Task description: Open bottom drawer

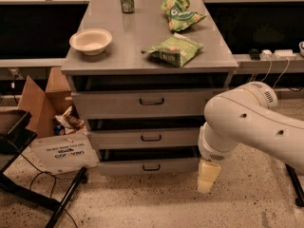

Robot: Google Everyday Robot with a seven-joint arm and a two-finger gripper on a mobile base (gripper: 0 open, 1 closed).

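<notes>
Arching in from the right edge as a thick white arm (256, 122), bending at a rounded joint and pointing the wrist straight down at the speckled floor (142, 203). Hanging under that wrist as a pale cream gripper (209, 176), carrying nothing; not showing how wide it is standing, so impossible to tell. Sitting just left of the gripper, at its height: the bottom drawer (118, 167), slim grey front, right end just beside the gripper, contact not discernible. Showing further left: its small dark handle (151, 167). Stacking above and left: the middle drawer (118, 138), then the top drawer (109, 103). Resting higher still, on the cabinet top (133, 32): a bowl (90, 41) and two green snack bags (175, 50).
</notes>
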